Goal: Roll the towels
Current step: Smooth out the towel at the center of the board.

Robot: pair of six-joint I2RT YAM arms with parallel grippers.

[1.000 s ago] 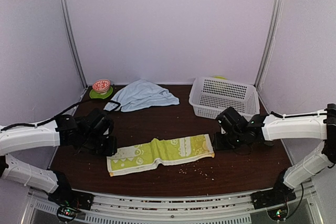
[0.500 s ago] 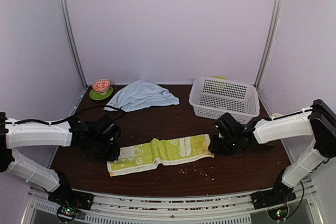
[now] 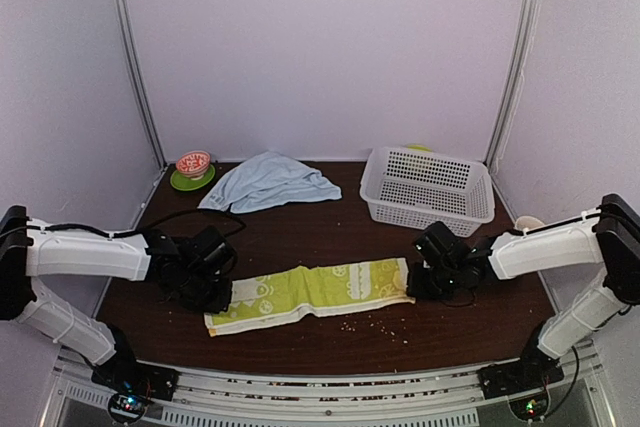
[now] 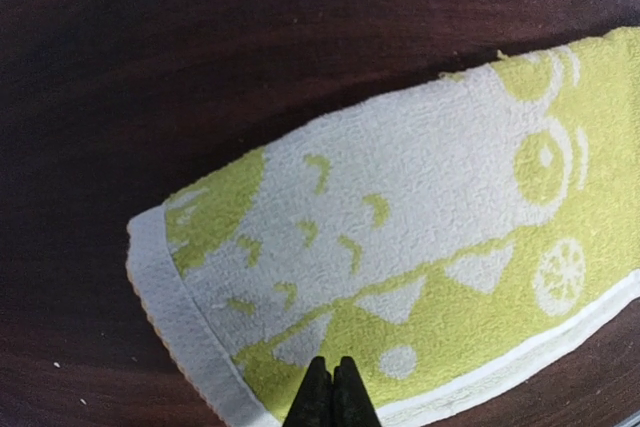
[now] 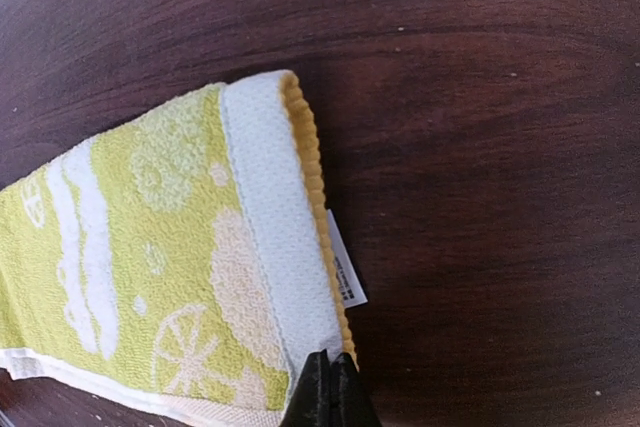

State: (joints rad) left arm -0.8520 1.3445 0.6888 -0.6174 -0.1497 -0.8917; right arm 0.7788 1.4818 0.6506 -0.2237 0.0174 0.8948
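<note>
Lime-green towel (image 3: 315, 294) flat on the worktop (image 3: 300, 237) in front of the white basket (image 3: 428, 187), long axis left to right. Left hand (image 3: 218, 292) and right hand (image 3: 415, 282) clenched shut at opposite ends, equally near; pinch unclear. Pale-blue towel (image 3: 268, 182) heaped left of the basket.

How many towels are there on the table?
2. The green towel lies at the front middle; the pale-blue towel is bunched at the back left. The basket might hide more.

Small towel (image 3: 310, 295) front centre; large towel (image 3: 268, 181) back left; basket (image 3: 425, 211) back right.
</note>
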